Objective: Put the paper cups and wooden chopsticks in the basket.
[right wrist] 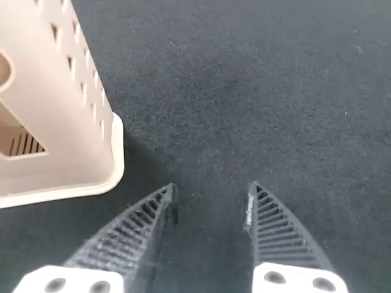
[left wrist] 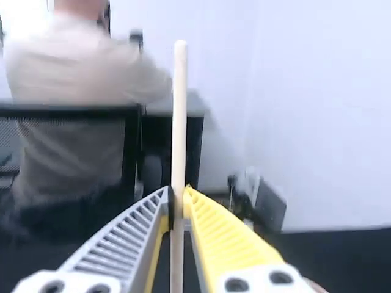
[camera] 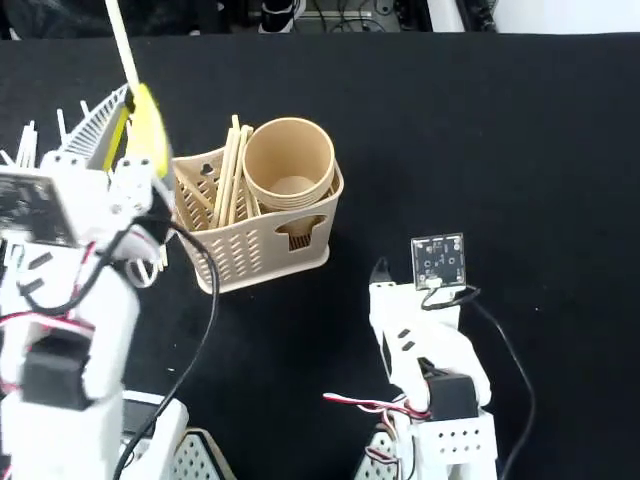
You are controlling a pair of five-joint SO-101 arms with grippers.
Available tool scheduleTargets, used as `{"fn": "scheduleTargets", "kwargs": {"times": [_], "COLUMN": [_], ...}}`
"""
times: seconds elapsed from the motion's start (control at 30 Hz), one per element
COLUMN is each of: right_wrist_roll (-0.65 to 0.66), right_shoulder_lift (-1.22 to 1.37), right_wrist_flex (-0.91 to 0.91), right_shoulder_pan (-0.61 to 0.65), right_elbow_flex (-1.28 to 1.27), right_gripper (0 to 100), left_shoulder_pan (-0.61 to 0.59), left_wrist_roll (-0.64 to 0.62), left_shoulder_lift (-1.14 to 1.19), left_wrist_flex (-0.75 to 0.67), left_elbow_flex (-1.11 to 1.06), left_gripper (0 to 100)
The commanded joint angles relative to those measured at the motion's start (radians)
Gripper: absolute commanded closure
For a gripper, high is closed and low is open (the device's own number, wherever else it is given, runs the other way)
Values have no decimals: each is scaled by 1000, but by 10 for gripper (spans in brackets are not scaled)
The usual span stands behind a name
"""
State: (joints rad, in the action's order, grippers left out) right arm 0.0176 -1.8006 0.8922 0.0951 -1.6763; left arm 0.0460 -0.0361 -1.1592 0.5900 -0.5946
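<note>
Pinched upright in left gripper (left wrist: 176, 190): one wooden chopstick (left wrist: 179, 110). Parted, holding nothing, right gripper (right wrist: 212, 186) low over bench (right wrist: 275, 91), basket (right wrist: 61, 91) just beside one finger.

A black-clothed table (camera: 520, 150) carries the beige basket (camera: 250, 245), standing upright left of centre

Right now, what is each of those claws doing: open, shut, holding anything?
Left gripper: shut on a wooden chopstick.
Right gripper: open, holding nothing, low over the table beside the basket.
</note>
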Motion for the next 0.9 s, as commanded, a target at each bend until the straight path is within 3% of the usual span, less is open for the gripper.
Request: {"fn": "scheduleTargets", "kwargs": {"times": [0.0,0.33,0.57,0.73,0.87], "right_wrist_roll": [8,8,8,8,8], "right_shoulder_lift": [-91,-91,-91,-91,-91], "right_wrist_flex": [-21,-21,-21,-21,-21], "right_shoulder_pan": [-11,-11,-11,-11,-9], "right_elbow_flex": [5,5,5,5,5], "right_gripper": [807,807,807,807,807], "left_shoulder_pan": [7,4,-7,-234,-387], "left_wrist_roll": [-2,-130,-158,-184,-183], "left_shoulder_lift": [-29,-3,-3,3,135], "left_wrist_flex": [-342,-387,-38,193,215], "left_elbow_flex": [-223,-354,-249,-68,-27], "left_gripper": [971,970,773,773,771]}}
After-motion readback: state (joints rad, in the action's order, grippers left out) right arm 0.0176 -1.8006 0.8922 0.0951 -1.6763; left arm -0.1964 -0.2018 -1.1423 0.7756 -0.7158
